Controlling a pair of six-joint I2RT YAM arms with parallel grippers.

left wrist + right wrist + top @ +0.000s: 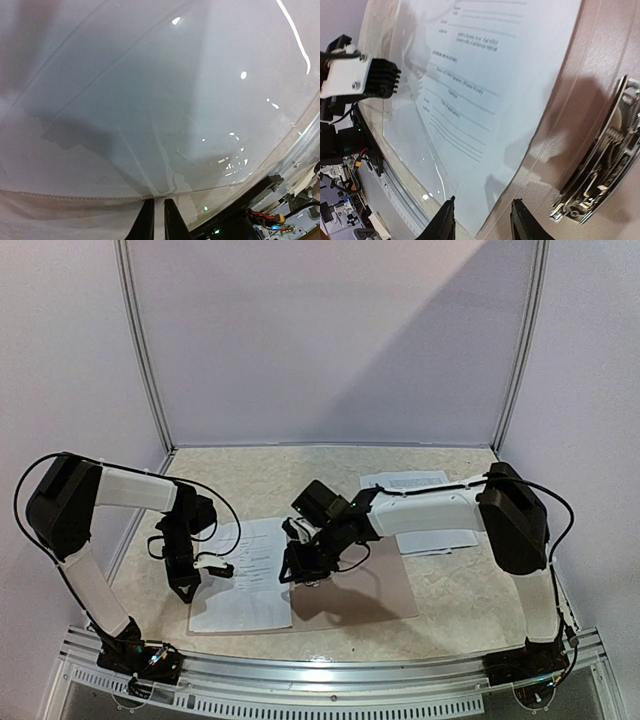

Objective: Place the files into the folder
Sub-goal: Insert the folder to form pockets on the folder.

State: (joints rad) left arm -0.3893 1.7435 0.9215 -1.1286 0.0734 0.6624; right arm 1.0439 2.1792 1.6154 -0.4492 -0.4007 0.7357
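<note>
The sleeved sheet (245, 585), glossy clear plastic over printed white paper, lies flat on the open taupe folder (390, 585), at 9 o'clock from its metal clip (600, 165). The right hand (482, 212) is spread and straddles the sheet's edge. The left hand (159, 212), at the sheet's 9 o'clock edge, is pressed nearly together.

I counted one folder (385, 585) with one metal clip (600, 170) in it. The papers lay in two lots: one sleeved sheet (245, 585) and one loose pile (405, 481), its sheets too overlapped to count. Mine were two pairs: the left fingers (147, 220) and the right fingers (445, 220).
</note>
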